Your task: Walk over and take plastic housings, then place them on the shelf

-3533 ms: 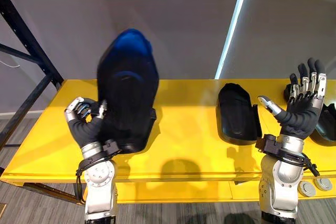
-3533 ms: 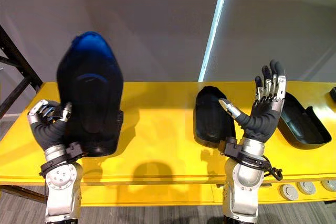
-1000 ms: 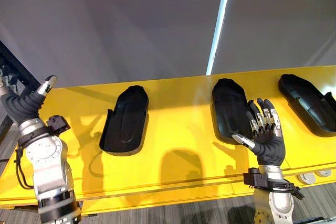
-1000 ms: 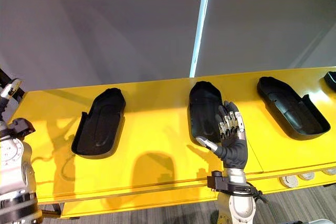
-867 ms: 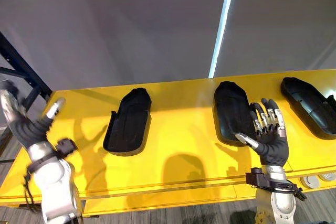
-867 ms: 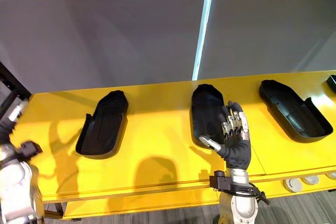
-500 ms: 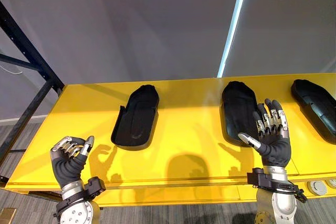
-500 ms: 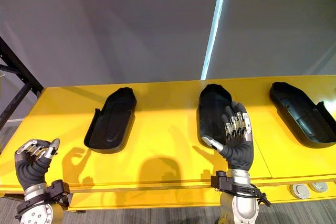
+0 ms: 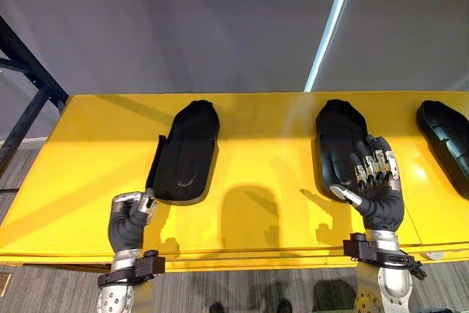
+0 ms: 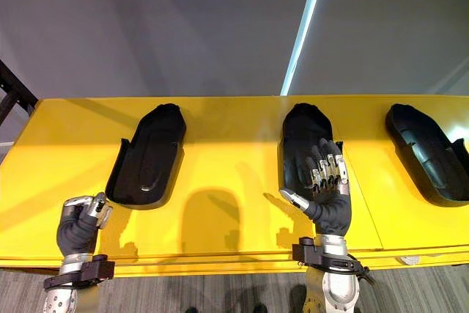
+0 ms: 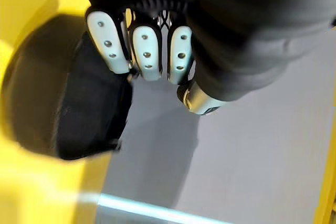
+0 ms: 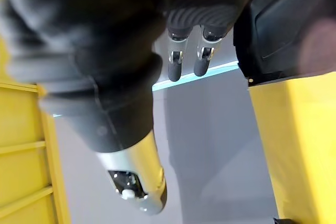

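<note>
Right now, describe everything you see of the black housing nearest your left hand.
The housing is a long matte black plastic shell, far end rounded, hollow side up, raised wall along its left edge. It lies flat on the yellow shelf. The curled left hand is by its near corner, seemingly apart.

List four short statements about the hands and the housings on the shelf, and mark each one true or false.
1. The left hand is curled shut and holds nothing. True.
2. The right hand is clamped round the middle housing. False: its fingers are straight and spread, raised in front of that housing.
3. Three black housings show on the yellow shelf. True: the left housing, the middle housing and the right housing.
4. The left housing stands upright on its end. False: it lies flat on the shelf, just beyond the left hand.
</note>
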Available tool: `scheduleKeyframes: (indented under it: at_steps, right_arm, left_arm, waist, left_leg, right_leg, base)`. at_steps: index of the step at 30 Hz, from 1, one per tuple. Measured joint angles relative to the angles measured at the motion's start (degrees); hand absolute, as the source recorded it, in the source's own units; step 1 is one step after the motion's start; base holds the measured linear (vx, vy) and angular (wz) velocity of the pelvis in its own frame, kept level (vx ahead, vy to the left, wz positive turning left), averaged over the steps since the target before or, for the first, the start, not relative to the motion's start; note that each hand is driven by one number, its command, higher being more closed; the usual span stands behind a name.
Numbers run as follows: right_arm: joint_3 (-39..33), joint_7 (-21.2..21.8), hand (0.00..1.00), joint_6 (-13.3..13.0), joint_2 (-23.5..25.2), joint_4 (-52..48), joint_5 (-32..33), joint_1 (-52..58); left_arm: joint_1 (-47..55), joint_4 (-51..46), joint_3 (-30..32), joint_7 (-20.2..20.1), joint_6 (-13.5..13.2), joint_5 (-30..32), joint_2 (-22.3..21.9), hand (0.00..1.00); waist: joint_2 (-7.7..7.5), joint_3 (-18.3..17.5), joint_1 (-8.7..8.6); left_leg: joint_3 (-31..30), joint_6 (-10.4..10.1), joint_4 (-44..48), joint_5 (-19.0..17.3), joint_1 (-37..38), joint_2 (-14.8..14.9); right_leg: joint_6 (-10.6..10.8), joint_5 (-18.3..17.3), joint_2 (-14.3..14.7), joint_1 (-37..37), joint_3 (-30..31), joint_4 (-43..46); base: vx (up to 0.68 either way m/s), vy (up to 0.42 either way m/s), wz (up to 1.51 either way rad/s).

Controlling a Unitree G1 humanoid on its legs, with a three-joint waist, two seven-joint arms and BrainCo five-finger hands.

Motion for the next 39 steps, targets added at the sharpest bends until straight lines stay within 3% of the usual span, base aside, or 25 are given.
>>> scheduleKeyframes:
  at_steps: [15, 25, 38, 39]
  right_arm:
    - [0.9, 0.5, 0.00, 0.0, -0.1, 0.0, 0.1, -0.4]
    - [0.9, 1.1, 0.00, 0.0, -0.1, -0.1, 0.1, -0.3]
    - [0.7, 1.2, 0.00, 0.0, 0.0, -0.1, 0.1, -0.2]
    - [0.5, 1.2, 0.00, 0.0, 0.0, -0.3, 0.1, -0.4]
  left_arm:
    - [-1.1, 4.2, -8.1, -4.9, 2.1, -5.0, 6.3, 1.00]
    - [-4.8, 10.0, -9.4, -5.3, 2.3, -5.7, 6.3, 1.00]
    - [-6.1, 9.8, -9.0, -4.4, 2.3, -6.2, 5.5, 1.00]
    - [-6.0, 8.1, -8.9, -4.4, 2.4, -7.0, 5.3, 0.00]
  waist:
    - [-0.02, 1.2, -0.11]
    - [-0.02, 1.2, -0.54]
    - [0.00, 1.2, -0.55]
    - [0.00, 1.2, -0.54]
  left_leg:
    - [2.2, -0.6, 0.5, -1.0, -0.5, 0.2]
    - [2.8, -0.7, 0.6, -1.2, -0.4, 0.2]
    - [3.0, -0.7, 0.6, -1.3, 1.1, 0.4]
    - [3.0, -0.7, 0.6, -1.3, 1.5, 0.4]
  right_leg:
    - [0.1, -0.1, 0.2, -1.3, 1.7, 0.0]
    - [0.1, -0.1, 0.2, -1.6, 2.5, 0.0]
    - [0.1, -0.1, 0.5, -0.1, 2.8, -0.1]
    - [0.1, -0.1, 0.5, 0.3, 2.7, -0.1]
  base:
    - [0.00, -0.010, -0.06]
    - [0.00, -0.005, -0.03]
    - [0.00, -0.005, -0.01]
    - [0.00, 0.000, 0.00]
